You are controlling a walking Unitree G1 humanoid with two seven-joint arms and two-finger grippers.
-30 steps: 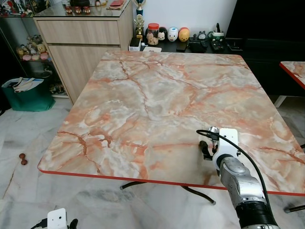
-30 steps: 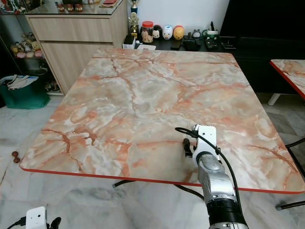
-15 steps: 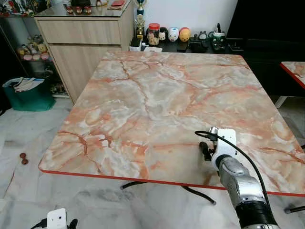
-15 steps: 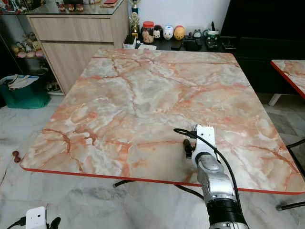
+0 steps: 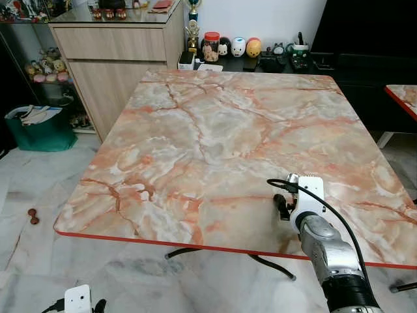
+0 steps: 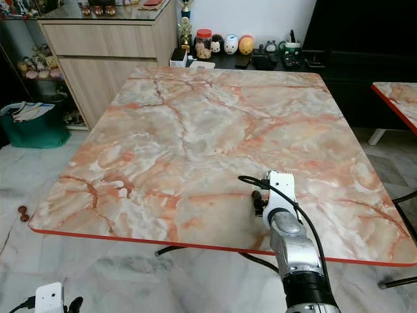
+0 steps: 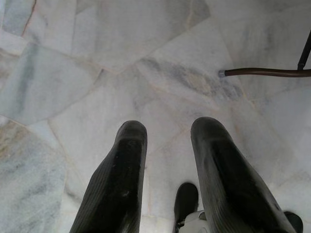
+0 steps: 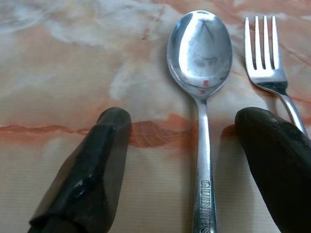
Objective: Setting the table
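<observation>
We are holding our right gripper (image 8: 182, 160) spread wide over the marble table (image 5: 215, 130), straddling a spoon (image 8: 200, 63) lying beside a fork (image 8: 265, 58). Our left gripper (image 7: 167, 141) is hanging parted above the floor (image 7: 146, 58).

Lettering "GUINNES…" seen stamped on spoon (image 8: 201, 97) handle, running lengthwise along handle, cut off at picture edge. Stamp located between fingers (image 8: 87, 179) of right gripper (image 8: 182, 145), nearer far finger beside fork (image 8: 268, 63). No marking readable on fork. Jar and small items on cabinet beyond table (image 5: 215, 130) too small and blurred for any text to be read.
</observation>
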